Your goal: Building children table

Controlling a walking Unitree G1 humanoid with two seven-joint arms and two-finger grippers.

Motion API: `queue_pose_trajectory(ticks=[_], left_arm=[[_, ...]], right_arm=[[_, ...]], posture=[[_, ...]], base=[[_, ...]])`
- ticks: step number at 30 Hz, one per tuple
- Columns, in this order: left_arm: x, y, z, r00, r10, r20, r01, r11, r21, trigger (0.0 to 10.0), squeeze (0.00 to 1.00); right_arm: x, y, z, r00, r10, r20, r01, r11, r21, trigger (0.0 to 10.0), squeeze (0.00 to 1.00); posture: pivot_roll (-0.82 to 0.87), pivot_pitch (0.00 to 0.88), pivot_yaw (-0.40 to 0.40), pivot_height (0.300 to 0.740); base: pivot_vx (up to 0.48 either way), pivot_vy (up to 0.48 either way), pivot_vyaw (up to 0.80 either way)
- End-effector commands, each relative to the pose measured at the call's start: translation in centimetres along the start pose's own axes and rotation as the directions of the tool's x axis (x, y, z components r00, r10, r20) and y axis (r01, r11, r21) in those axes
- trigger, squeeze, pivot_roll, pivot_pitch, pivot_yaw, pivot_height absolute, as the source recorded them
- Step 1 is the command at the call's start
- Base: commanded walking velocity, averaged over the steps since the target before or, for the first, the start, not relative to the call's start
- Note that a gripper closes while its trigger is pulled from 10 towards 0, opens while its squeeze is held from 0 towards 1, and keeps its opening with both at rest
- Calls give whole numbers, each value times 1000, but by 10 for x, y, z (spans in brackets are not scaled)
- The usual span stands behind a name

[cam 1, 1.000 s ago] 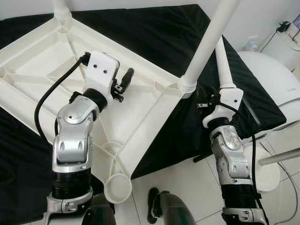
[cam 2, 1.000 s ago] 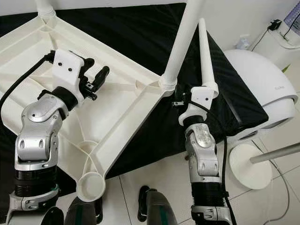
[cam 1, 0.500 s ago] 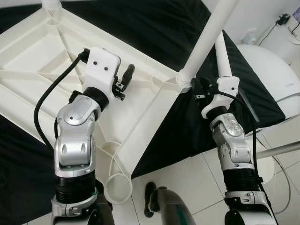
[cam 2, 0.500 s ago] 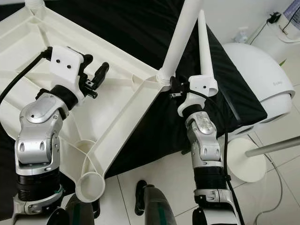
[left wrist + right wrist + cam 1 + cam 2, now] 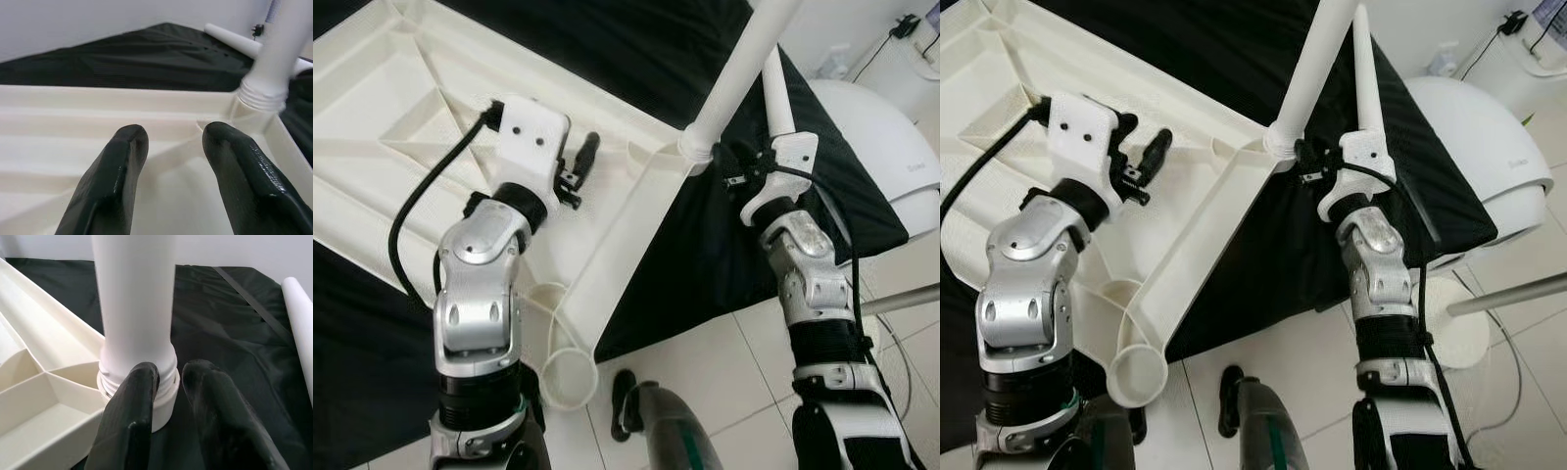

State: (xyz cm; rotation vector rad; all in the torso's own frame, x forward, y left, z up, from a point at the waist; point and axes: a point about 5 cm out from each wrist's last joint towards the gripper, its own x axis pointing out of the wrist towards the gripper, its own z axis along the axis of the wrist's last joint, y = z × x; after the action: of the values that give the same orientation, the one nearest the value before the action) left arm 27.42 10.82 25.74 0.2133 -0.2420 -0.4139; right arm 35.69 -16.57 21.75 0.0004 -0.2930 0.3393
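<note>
The white moulded-plastic children's tabletop (image 5: 431,127) lies upside down on the black cloth-covered surface (image 5: 646,49), its ribbed underside up and its near corner overhanging the tiled floor (image 5: 1263,352). One white cylindrical plastic leg (image 5: 1307,73) stands screwed into the right-hand corner socket; a second loose white tapered leg (image 5: 1363,78) lies on the cloth just right of it. An empty round socket (image 5: 1136,372) waits at the near corner.

The right end effector (image 5: 166,382) sits at the collar of the standing leg, fingers (image 5: 134,411) a little apart and not clamped on it. The left end effector (image 5: 578,162) hovers released over the underside, holding nothing.

The risks, as I judge them: a push from the right fingers could tilt or cross-thread the leg if it is not fully seated, and with nothing pinning the overhanging top, a shove could slide it on the cloth or tip it off the near edge.

The right wrist view reveals the leg's ribbed collar and the small gap between fingers, which the head views blur. The head views alone give the overhang and the empty socket.
</note>
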Motion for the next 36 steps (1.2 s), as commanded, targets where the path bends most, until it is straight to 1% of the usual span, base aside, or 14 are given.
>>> queue_pose_trajectory(ticks=[1, 3, 5, 8, 9, 10, 11, 15, 17, 26, 28, 31, 34, 36], left_arm=[[-4, -1, 2, 998, 64, 2, -64, 998, -6, 10000, 0], [-6, -4, 4, 1000, 31, 5, -31, 1000, -1, 10000, 0], [-11, -9, 4, 1000, -24, -1, 24, 1000, 3, 10000, 0], [-15, -14, 5, 998, -62, -2, 62, 998, -6, 10000, 0], [-15, -14, 5, 998, -62, -2, 62, 998, -6, 10000, 0], [-16, -17, 5, 998, -70, -5, 69, 997, -31, 10000, 0], [-16, -19, 4, 997, -74, -6, 74, 997, -35, 10000, 0], [-17, -21, 4, 997, -83, -10, 82, 996, -29, 10000, 0], [-18, -20, 6, 997, -80, -12, 79, 996, -37, 10000, 0], [-17, -14, 8, 998, -65, -16, 64, 998, -24, 10000, 0], [-15, -12, 8, 998, -58, -16, 58, 998, -16, 10000, 0], [-14, -12, 8, 998, -56, -16, 56, 998, -12, 10000, 0], [-12, -6, 2, 998, -54, -29, 55, 998, 20, 10000, 0], [-12, -4, 2, 998, -52, -30, 53, 998, 24, 10000, 0]], right_arm=[[-5, -7, -14, 998, -11, -63, 12, 1000, 23, 10000, 0], [-2, -10, -13, 998, 2, -65, -1, 1000, 16, 10000, 0], [8, -17, -9, 998, 9, -64, -9, 1000, -6, 10000, 0], [18, -23, -4, 999, 10, -49, -10, 1000, -9, 10000, 0], [18, -23, -4, 999, 10, -49, -10, 1000, -9, 10000, 0], [27, -24, 3, 1000, 10, -22, -10, 1000, -4, 10000, 0], [29, -24, 5, 1000, 9, -13, -9, 1000, -6, 10000, 0], [34, -22, 10, 1000, 25, 5, -25, 1000, -7, 10000, 0], [37, -17, 17, 997, 62, 43, -63, 998, 15, 10000, 0], [30, -11, 27, 991, 101, 93, -101, 995, -3, 10000, 0], [22, -9, 32, 987, 117, 112, -116, 993, -16, 10000, 0], [18, -9, 34, 985, 125, 117, -124, 992, -22, 10000, 0], [6, -6, 36, 980, 154, 123, -151, 988, -32, 10000, 0], [3, -5, 37, 978, 169, 122, -166, 986, -29, 10000, 0]], posture=[[77, 328, -134, 740], [82, 342, -137, 740], [89, 364, -145, 740], [90, 374, -147, 740], [90, 374, -147, 740], [89, 392, -143, 740], [89, 392, -143, 740], [96, 399, -144, 740], [96, 403, -142, 740], [85, 396, -136, 740], [75, 379, -130, 740], [75, 379, -130, 740], [61, 352, -124, 740], [57, 342, -122, 740]], base=[[0, 0, 0], [0, 0, 0], [0, 0, 0], [0, 0, 0], [0, 0, 0], [0, 0, 0], [0, 0, 0], [0, 0, 0], [0, 0, 0], [0, 0, 0], [0, 0, 0], [0, 0, 0], [0, 0, 0], [0, 0, 0]])
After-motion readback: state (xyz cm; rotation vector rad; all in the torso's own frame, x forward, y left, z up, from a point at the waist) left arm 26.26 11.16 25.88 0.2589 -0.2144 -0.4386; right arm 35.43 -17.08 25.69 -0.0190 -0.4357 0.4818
